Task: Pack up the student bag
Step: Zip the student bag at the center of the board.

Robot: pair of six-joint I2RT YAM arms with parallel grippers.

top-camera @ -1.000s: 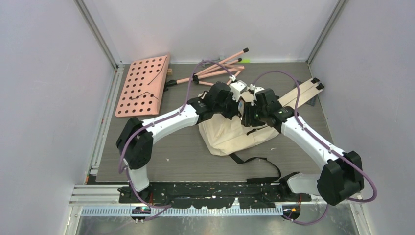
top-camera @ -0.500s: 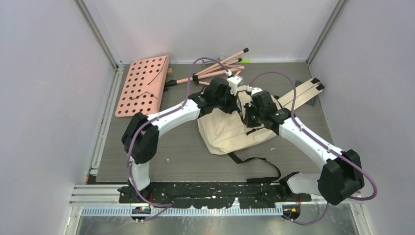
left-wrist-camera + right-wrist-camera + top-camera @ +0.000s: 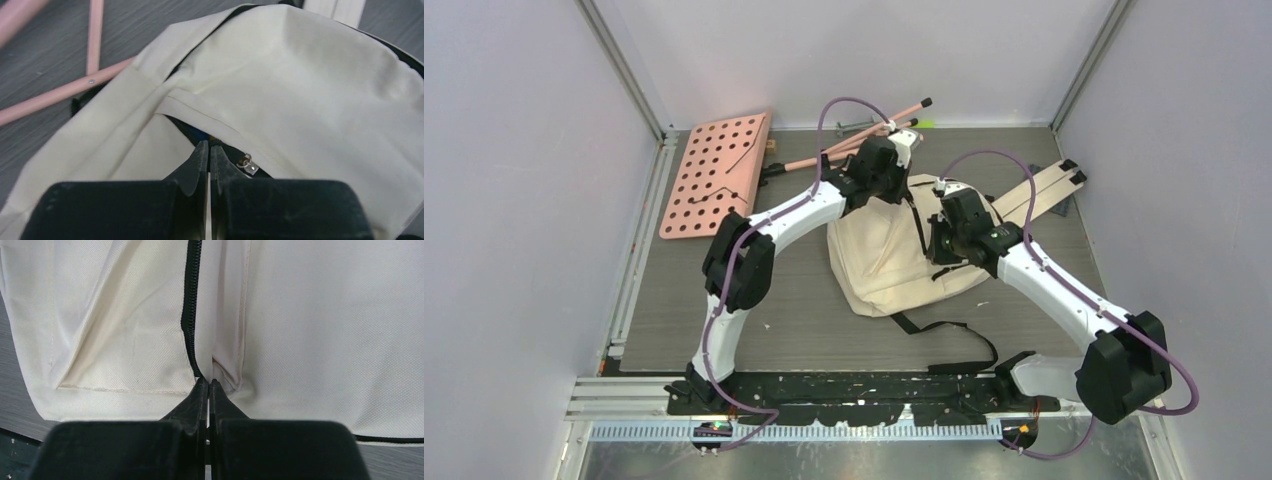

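Two pincers meet on one bag (image 3: 886, 262), which lies in the middle of the table (image 3: 774, 320) with its black straps (image 3: 944, 335) trailing toward the near edge. We see the right pincer (image 3: 208, 385) pressed together on a fold of cream cloth at the end of the black zipper (image 3: 191, 305). The left pincer (image 3: 208, 150) is pressed together too, at the dark edge of the opening on the bag's far end. A small metal zipper pull (image 3: 248, 165) sits just beside its tips, and we cannot tell whether any cloth is caught there. We judge a slip to be the main risk: the cloth looks thin and smooth, so if the arms draw apart the fold may slide out and the opening may fall shut. If the left pincer misses the pull, the zipper will not run. A hard tug could also drag the whole bag into the pink rods (image 3: 864, 140) behind it.
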